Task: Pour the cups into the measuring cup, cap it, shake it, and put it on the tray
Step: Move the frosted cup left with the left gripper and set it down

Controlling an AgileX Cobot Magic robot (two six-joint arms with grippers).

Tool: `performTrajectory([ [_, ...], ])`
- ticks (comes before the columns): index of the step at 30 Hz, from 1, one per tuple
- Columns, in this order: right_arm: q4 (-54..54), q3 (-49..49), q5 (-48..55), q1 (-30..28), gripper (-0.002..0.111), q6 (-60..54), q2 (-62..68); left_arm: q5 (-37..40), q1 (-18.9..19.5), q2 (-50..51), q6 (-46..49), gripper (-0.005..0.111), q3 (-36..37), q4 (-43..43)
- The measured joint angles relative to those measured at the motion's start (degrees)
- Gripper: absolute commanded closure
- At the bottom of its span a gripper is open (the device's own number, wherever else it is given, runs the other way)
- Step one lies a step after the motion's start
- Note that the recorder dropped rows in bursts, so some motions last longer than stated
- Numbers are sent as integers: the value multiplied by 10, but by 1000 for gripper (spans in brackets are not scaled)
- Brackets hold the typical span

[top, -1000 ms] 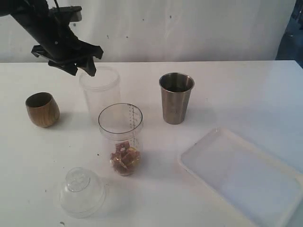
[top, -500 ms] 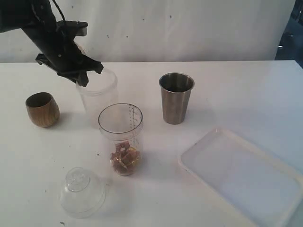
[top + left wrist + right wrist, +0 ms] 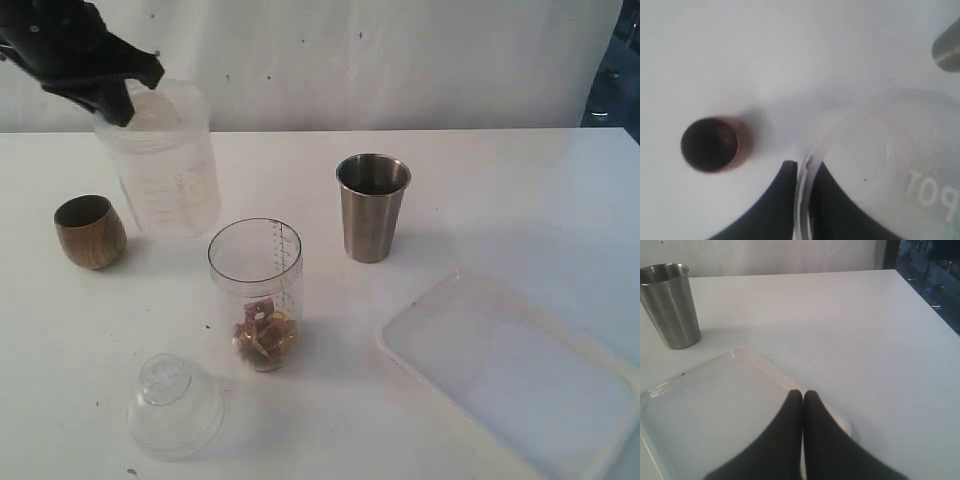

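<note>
My left claw (image 3: 112, 100) (image 3: 802, 167) is pinching the rim of the frosted cup (image 3: 165, 165) (image 3: 880, 165), one finger inside the wall and one outside. The cup hangs from that grip at the far left of the worktop (image 3: 500, 200), tilted a little, and looks lifted clear of the surface. Looking down through it, I see raised lettering on its bottom.

Just left of it and nearer stands the wooden cup (image 3: 90, 232) (image 3: 710, 144), upright, mouth up, apart from the frosted cup. Nearer and to the right is the measuring cup (image 3: 255, 290), upright and open, its printed scale facing right, with brown pieces (image 3: 263, 335) heaped in its base. The clear domed lid (image 3: 175, 405) sits on the worktop nearer still, a little to the left, separate from the measuring cup. A steel cup (image 3: 372, 208) (image 3: 667, 305) stands upright right of the middle.

My right claw (image 3: 803, 395) is pressed together with nothing between its fingers, held up short of the tray (image 3: 500, 380) (image 3: 715, 410), on its near side. The tray lies flat at the near right.
</note>
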Motion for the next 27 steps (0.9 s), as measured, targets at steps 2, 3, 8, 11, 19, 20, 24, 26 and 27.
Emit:
performTrajectory([
  [2, 0, 0, 0, 0, 108, 0, 0, 13, 0, -41, -13, 106, 37, 14],
  [3, 0, 0, 0, 0, 108, 0, 0, 19, 0, -65, -19, 106, 61, 16],
  [8, 0, 0, 0, 0, 108, 0, 0, 28, -1, -159, -46, 107, 193, 25],
  [11, 0, 0, 0, 0, 108, 0, 0, 17, -1, -193, -83, 107, 272, 78],
  [19, 0, 0, 0, 0, 108, 0, 0, -149, -1, -212, -146, 107, 448, 110],
  [20, 0, 0, 0, 0, 108, 0, 0, -174, -1, -211, -153, 107, 463, 107],
  [24, 0, 0, 0, 0, 108, 0, 0, -209, -1, -201, -167, 107, 482, 115],
  [26, 0, 0, 0, 0, 108, 0, 0, -212, -1, -199, -180, 104, 482, 125],
  [27, 0, 0, 0, 0, 108, 0, 0, -213, -1, -199, -184, 100, 483, 128],
])
